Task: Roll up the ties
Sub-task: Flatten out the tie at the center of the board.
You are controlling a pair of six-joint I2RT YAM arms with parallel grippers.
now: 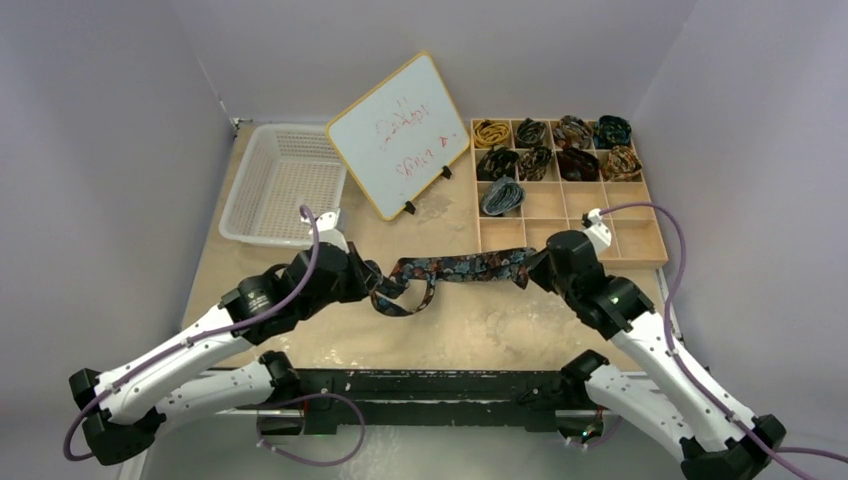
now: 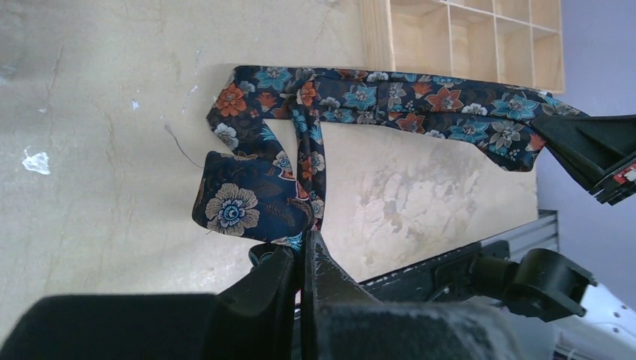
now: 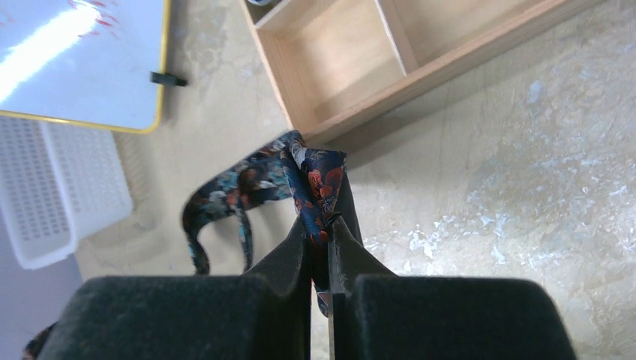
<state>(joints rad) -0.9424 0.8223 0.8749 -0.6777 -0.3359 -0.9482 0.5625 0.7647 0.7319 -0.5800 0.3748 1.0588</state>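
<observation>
Both grippers pressed together on navy floral tie point(image 1: 460, 268): left gripper point(image 2: 304, 251) at looped part, right gripper point(image 3: 324, 229) at opposite end. Tie stretched across centre of top view, beside wooden tray point(image 1: 655, 255). Step judged: straightening before rolling. Next needed: tie laid flat, coil started.

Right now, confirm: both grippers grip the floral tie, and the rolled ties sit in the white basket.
Not the basket: the top view shows the rolled ties in the wooden tray. The left gripper and right gripper do grip the floral tie.
</observation>
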